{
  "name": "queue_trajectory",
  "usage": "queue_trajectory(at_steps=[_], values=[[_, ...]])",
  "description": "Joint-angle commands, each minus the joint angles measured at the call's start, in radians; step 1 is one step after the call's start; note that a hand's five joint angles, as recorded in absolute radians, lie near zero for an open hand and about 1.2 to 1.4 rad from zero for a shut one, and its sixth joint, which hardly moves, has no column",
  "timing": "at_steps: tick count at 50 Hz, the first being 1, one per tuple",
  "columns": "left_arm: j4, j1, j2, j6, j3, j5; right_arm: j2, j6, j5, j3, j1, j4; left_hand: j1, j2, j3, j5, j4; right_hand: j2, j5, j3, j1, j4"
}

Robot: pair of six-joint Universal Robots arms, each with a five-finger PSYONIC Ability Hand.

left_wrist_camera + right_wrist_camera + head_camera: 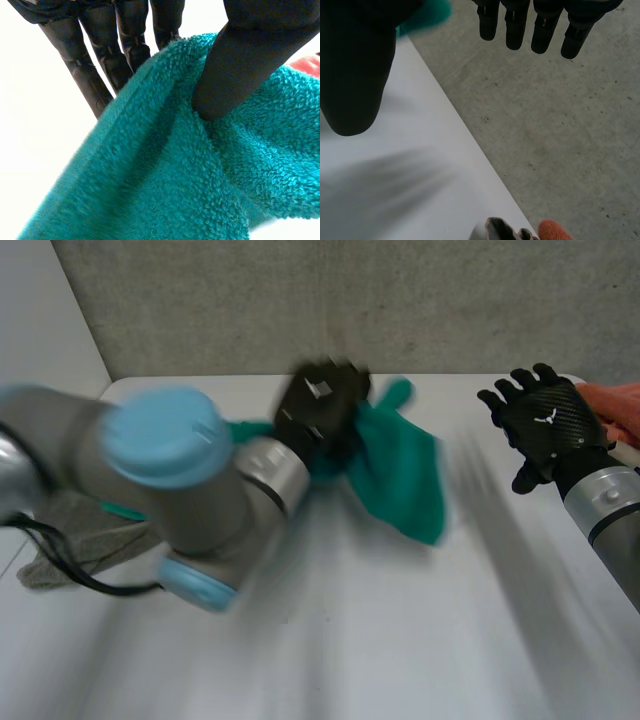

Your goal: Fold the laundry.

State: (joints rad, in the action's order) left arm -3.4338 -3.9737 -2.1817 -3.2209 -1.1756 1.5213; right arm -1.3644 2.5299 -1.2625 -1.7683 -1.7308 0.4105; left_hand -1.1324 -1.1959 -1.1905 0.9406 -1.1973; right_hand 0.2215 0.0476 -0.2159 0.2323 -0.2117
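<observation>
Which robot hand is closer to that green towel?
Left. The left robot hand pinches the green towel between thumb and fingers; the right robot hand is open, off to the side, clear of it.

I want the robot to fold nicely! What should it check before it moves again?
1. Grip: the left hand pinches the teal towel: ok.
2. Towel lying flat: not ok, it hangs bunched from the hand above the table.
3. Helper: the right hand is open and free: ok.
4. The grey cloth and orange cloth are apart from the towel: ok.
5. Which part of the towel is pinched: cannot tell.
</observation>
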Motion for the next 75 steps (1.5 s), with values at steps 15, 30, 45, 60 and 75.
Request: queue_trajectory(at_steps=[15,30,45,60,75], values=[[0.030,-0.139,0.242,-0.140,-0.266,0.016,0.096,0.084,0.041,0.240,-0.001,-0.491,0.898,0.962,0.956,-0.881,0.963,-0.047,-0.048,0.041,-0.058,0.037],[0.097,-0.386,0.278,-0.352,-0.496,-0.001,0.289,0.089,0.100,0.325,-0.013,-0.737,0.834,0.898,0.892,-0.817,0.899,0.083,0.082,-0.088,0.072,-0.093],[0.100,-0.464,0.275,-0.347,-0.567,-0.171,0.181,0.196,0.101,0.343,-0.015,-0.598,0.757,0.821,0.815,-0.740,0.822,0.643,0.642,-0.648,0.632,-0.652],[0.100,-0.455,0.278,-0.335,-0.585,-0.184,0.244,0.143,0.078,0.311,-0.046,-0.611,0.760,0.824,0.818,-0.743,0.825,0.424,0.424,-0.430,0.414,-0.434],[0.104,-0.461,0.289,-0.333,-0.596,-0.182,0.263,0.107,0.029,0.300,-0.075,-0.599,0.766,0.830,0.824,-0.749,0.831,1.175,1.174,-1.180,1.164,-1.185]])
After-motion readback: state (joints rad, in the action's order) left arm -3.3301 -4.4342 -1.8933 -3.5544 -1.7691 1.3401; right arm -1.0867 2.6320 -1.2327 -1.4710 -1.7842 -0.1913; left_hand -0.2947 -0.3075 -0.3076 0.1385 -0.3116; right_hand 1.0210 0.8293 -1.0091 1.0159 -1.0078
